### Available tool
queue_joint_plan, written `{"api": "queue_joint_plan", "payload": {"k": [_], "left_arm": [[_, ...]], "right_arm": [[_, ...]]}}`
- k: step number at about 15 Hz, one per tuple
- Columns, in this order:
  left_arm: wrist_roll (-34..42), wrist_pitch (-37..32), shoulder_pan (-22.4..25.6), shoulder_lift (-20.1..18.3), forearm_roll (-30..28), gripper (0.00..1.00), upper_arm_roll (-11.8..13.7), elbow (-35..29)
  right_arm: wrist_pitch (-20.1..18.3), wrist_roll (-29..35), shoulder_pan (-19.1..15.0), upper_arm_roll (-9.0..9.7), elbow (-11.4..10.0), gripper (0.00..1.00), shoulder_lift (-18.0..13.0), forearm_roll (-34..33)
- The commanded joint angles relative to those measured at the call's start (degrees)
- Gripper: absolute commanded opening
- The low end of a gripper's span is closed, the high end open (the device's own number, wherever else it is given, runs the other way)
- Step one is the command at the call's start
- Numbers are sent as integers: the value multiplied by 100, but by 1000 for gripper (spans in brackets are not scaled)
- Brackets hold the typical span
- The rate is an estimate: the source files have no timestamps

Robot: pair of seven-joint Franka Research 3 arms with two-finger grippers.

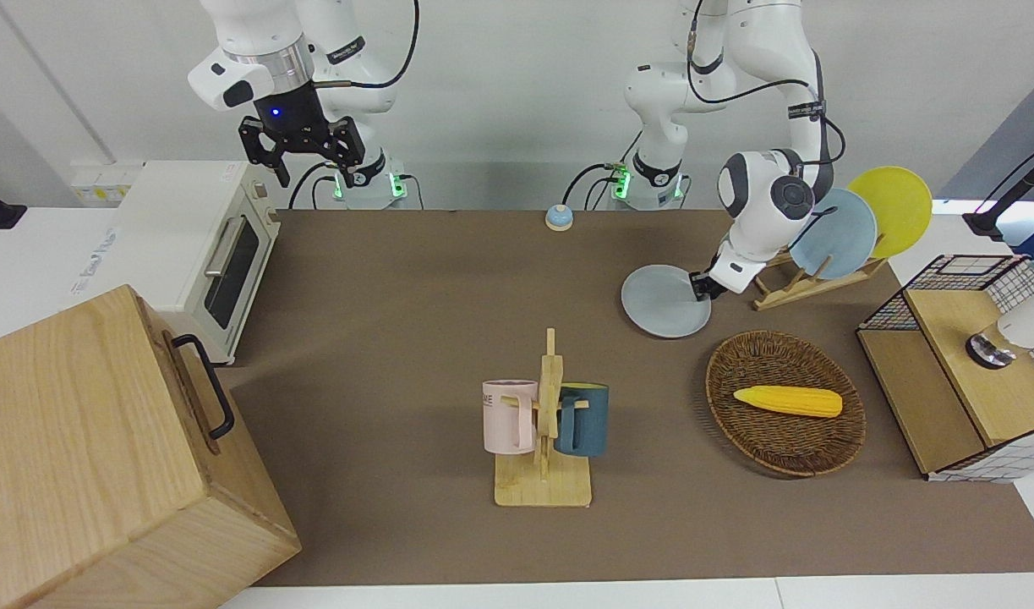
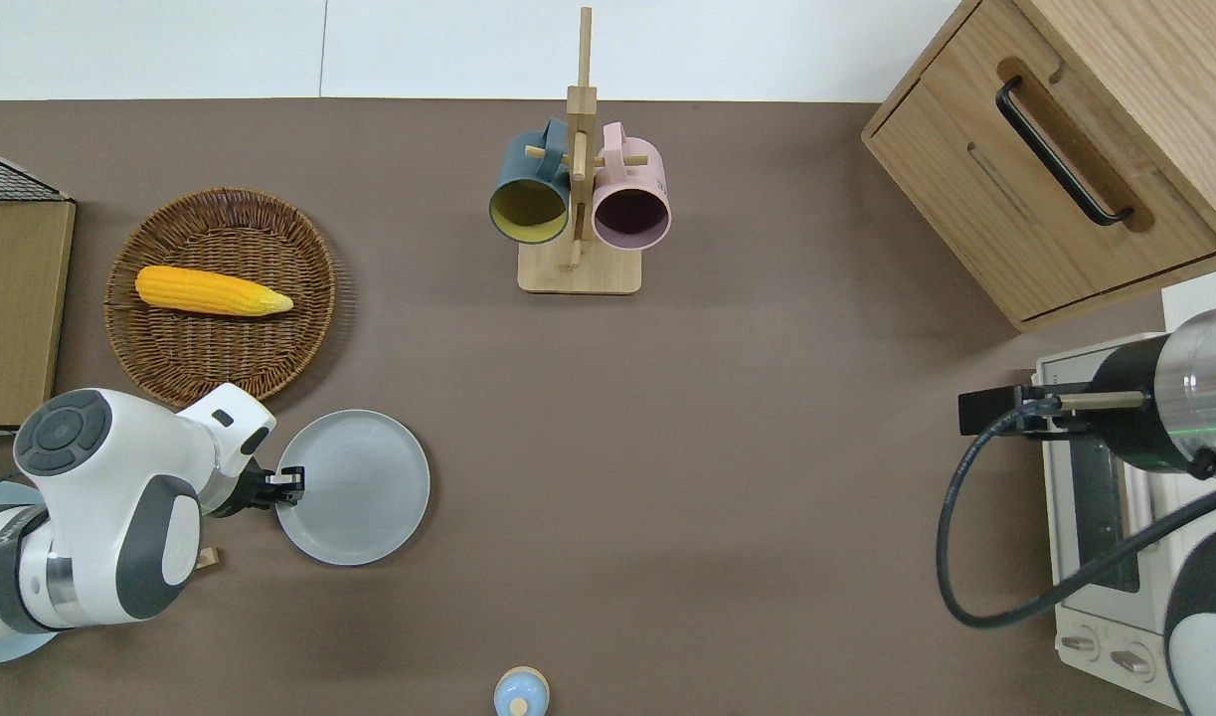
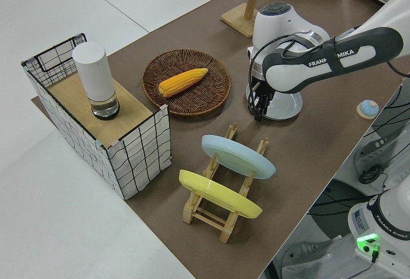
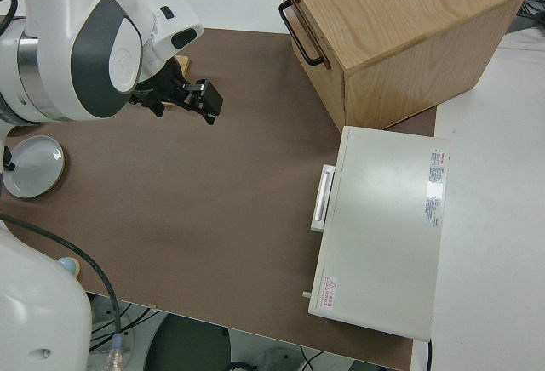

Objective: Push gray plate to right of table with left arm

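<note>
Left end effector [image 2: 287,484] is down at the rim of the gray plate [image 2: 354,487], fingers partly open and closing, touching the edge on the left arm's side; the plate lies flat on the worktop [image 2: 727,477], nearer the robots than the wicker basket [image 2: 220,295]; I'd keep the fingertips low against the rim and push straight through its centre (off-centre, it spins away); farther out, the mug rack [image 2: 579,199] stands well off that line; right arm parked.

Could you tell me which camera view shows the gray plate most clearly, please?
The overhead view: the gray plate shows whole and round, the left pincer at its rim. The front view foreshortens it, the left side view hides most of it, and the right side view shows it small.
</note>
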Motion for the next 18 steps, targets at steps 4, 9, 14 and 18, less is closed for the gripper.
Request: {"api": "queue_joint_plan", "payload": {"k": [4,9,14,18], "left_arm": [[71,156,17,-45,-447,0,-36,-144],[-8,156,-131,-45,-709,0,-229,-144],[-323,234,-1089,16,-1623,0,-281,-135],[-1289,831,-1555,192,-1887,0,-764,-83]], "right_arm": [[2,58,-138,83,-156,996,-157,123],[2,58,-138,83,-156,996,-157,123],[2,58,-138,83,-156,996,-157,123],[1,67,-138,83,-156,996,-157,123]]}}
